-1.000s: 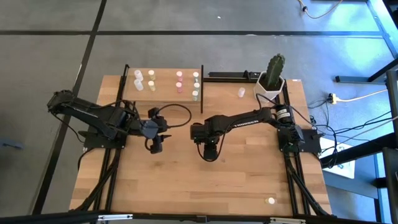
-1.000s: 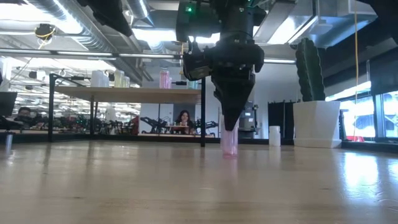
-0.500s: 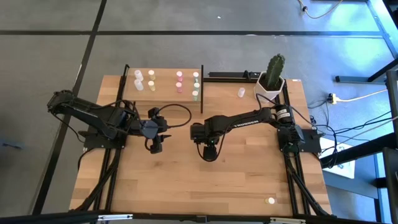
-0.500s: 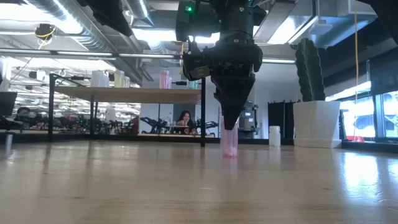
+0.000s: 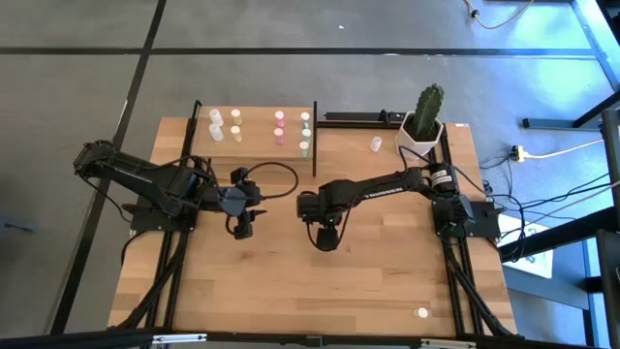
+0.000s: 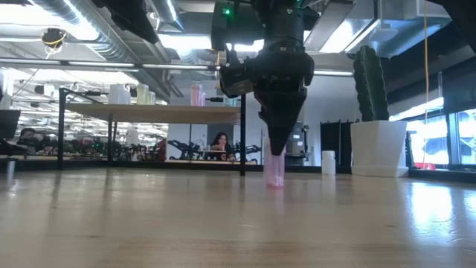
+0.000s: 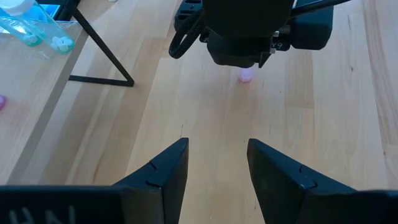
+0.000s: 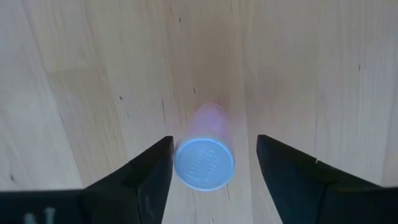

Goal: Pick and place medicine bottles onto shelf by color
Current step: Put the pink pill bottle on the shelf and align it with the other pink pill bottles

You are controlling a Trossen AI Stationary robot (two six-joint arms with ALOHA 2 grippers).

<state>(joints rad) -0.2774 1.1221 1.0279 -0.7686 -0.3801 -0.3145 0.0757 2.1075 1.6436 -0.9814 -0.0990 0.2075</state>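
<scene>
The right end effector (image 8: 214,171) hangs straight over a pink bottle (image 8: 206,158) that stands upright on the worktop (image 5: 291,281) near its middle. Its fingers (image 8: 146,171) are apart, one on each side of the bottle, and gaps show between them and the bottle on both sides, so nothing is gripped. In the low view the bottle (image 6: 274,171) rests on the wood with the tips of the right end effector (image 6: 277,145) around its top.

The left end effector (image 7: 217,165) waits just beside, pointing toward the bottle, its fingers parted and empty.

The shelf (image 5: 255,145) stands at the far edge of the worktop, with bottles already lined up by colour; a pink pair (image 5: 279,127) sits right of its middle. A white bottle (image 5: 376,144) stands by the cactus pot (image 5: 423,131), another (image 5: 421,313) near the front right corner.

The risk here: the bottle is narrow and light, so a finger brushing it off-centre could tip it and send it rolling. The two arms are also close together, and a careless swing might knock them
</scene>
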